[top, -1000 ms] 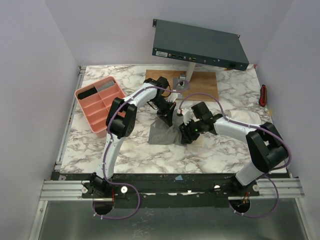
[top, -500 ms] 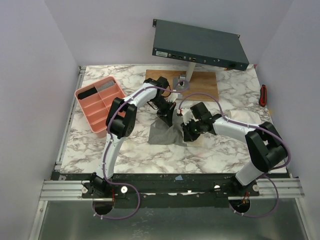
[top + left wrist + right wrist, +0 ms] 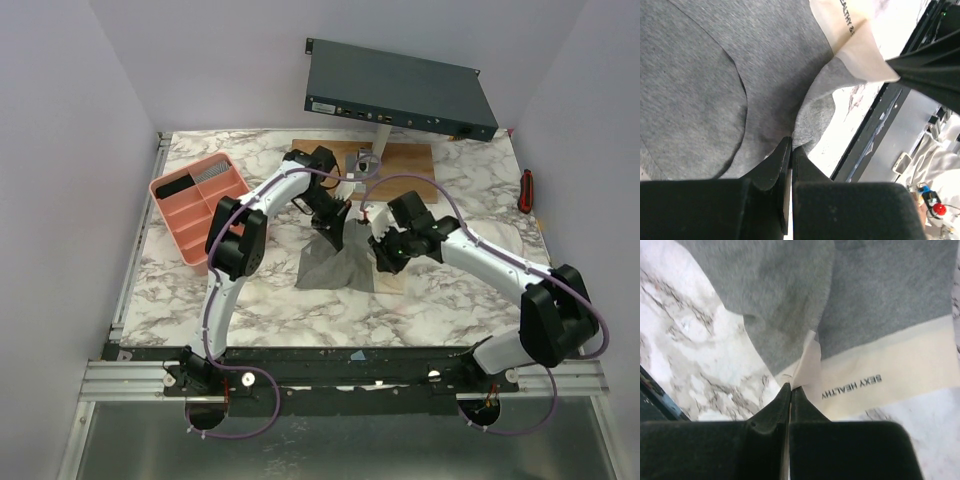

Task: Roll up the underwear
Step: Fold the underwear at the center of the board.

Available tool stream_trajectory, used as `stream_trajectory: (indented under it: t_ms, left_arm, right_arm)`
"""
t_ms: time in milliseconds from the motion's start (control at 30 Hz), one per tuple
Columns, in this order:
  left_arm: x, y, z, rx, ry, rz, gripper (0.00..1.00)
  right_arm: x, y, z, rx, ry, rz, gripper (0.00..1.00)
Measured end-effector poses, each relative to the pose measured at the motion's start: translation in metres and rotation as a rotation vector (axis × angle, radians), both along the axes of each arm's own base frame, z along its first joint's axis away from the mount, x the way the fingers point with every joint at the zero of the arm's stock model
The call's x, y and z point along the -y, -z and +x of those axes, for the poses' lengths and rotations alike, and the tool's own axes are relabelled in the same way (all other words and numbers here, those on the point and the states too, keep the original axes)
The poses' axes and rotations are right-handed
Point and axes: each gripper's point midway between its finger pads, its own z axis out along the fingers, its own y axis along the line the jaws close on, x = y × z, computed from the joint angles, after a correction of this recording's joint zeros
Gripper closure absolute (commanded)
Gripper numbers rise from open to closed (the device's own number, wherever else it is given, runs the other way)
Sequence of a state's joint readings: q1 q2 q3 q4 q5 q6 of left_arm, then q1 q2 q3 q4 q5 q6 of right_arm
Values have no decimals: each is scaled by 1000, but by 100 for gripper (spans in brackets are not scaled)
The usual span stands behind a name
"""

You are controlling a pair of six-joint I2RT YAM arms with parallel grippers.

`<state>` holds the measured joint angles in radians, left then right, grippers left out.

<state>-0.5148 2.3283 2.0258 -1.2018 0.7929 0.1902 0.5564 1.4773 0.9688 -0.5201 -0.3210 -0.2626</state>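
The grey underwear [image 3: 336, 264] with a cream waistband lies at the middle of the marble table, partly lifted off it. My left gripper [image 3: 334, 227] is shut on its grey edge; in the left wrist view the tips [image 3: 791, 146] pinch a fold of grey cloth [image 3: 812, 112]. My right gripper [image 3: 383, 255] is shut on the waistband; in the right wrist view the tips [image 3: 790, 387] pinch the cream band [image 3: 875, 377], which carries printed letters. The two grippers hold the top edge close together.
A pink divided tray [image 3: 197, 207] stands at the back left. A wooden board [image 3: 400, 165] with a metal stand and a dark rack unit [image 3: 400, 90] are at the back. A red-handled tool [image 3: 526, 190] lies at the right edge.
Both grippers have risen with the underwear's top edge, the right one also moving back a little, pulling the cloth up off the table. The right arm has stretched out further.
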Motion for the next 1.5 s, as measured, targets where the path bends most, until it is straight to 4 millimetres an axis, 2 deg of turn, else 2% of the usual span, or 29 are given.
stream_trajectory:
  t_ms: [300,533,600,1033,1233,1500]
  left_arm:
    - [-4,-23,0,92,77,-1,100]
    - [7,-51,14,244,146,-1,100]
    - [9,-54,18,281,159,8,100]
    - [6,-31,40,447,231,134,100]
    - [15,-25,53,543,262,158,100]
    - [21,-14,78,667,270,208,100]
  right_arm:
    - [35,-23,-13,76,-14,-113,99]
    - [52,-26,-5,120,7,-194,99]
    - [56,-27,0,133,17,-215,99]
    - [80,-21,39,180,80,-298,99]
    - [94,-18,53,201,106,-328,99]
    - [101,-11,68,230,113,-360,99]
